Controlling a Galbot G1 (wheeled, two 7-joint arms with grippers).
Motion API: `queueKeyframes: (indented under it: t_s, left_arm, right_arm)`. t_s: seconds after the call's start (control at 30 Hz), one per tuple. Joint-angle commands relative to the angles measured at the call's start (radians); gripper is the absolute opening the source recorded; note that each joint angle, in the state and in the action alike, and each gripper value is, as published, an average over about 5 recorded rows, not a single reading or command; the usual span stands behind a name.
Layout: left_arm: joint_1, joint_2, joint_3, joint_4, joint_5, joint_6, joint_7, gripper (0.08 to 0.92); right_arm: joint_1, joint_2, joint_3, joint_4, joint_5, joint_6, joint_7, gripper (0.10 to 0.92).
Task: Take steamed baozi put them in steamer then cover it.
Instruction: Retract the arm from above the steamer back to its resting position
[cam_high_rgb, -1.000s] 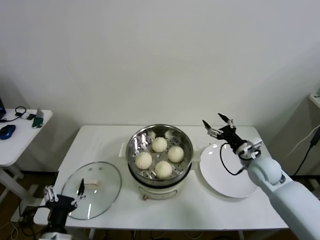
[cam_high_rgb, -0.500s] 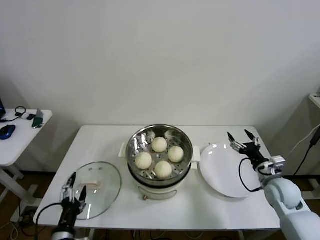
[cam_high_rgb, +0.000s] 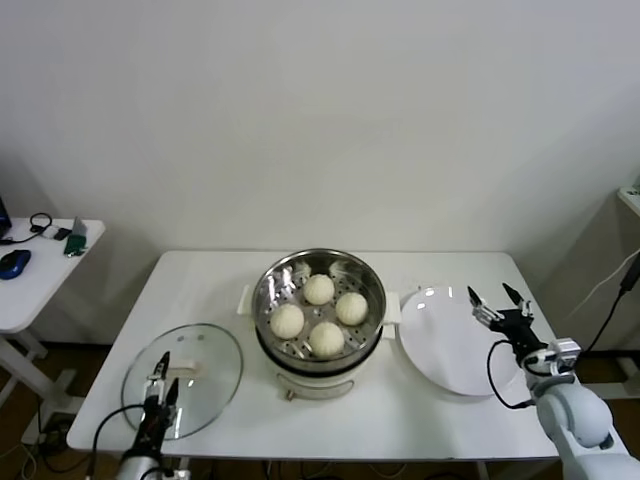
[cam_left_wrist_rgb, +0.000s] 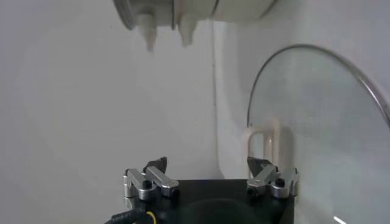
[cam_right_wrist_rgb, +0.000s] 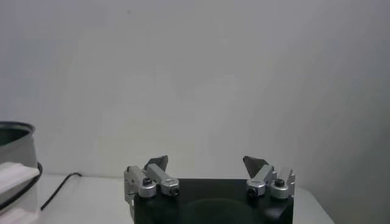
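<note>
While the head view takes in the whole white table (cam_high_rgb: 210, 290), each wrist view shows only a narrow slice of it. Steamer (cam_high_rgb: 320, 350) at table centre, uncovered; four steamed baozi (cam_high_rgb: 319, 289) sit on its perforated tray, close together, seen only from the head camera. Cover (cam_high_rgb: 205, 355) lies flat on the table near its front left corner, apart from the steamer, cream handle up. White plate (cam_high_rgb: 445, 345) just beside the steamer on the robot's right, nothing on it.

Left gripper (cam_high_rgb: 160, 388) low at the front left table edge, over the near rim of the cover, fingers spread wide, holding nothing. Left wrist view adds what the head view lacks: the cover's metal rim (cam_left_wrist_rgb: 317, 79) arcing ahead of the left gripper's tips (cam_left_wrist_rgb: 210, 173), the bar handle (cam_left_wrist_rgb: 263, 143) close in front of one finger, and the steamer's side with two white handles further off.

Right gripper (cam_high_rgb: 497, 304) at the far right edge of the plate, raised, jaws wide apart, empty. Right wrist view shows its tips (cam_right_wrist_rgb: 206, 163) against bare wall, with a sliver of the steamer's steel wall (cam_right_wrist_rgb: 13, 141) and a black cable (cam_right_wrist_rgb: 52, 185) at one side; no baozi visible there
</note>
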Motion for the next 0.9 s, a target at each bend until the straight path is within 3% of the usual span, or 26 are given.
queueKeyframes:
  t_s: [0.03, 0.9]
  left_arm:
    - [-0.125, 0.006, -0.007, 0.169, 0.045, -0.038, -0.023, 0.823]
    - [-0.227, 0.021, 0.002, 0.255, 0.005, -0.045, -0.04, 0.823]
  right_arm:
    - [-0.034, 0.026, 0.046, 0.004, -0.033, 0.007, -0.01, 0.823]
    - [-0.087, 0.072, 0.094, 0.012, -0.099, 0.039, -0.047, 0.823]
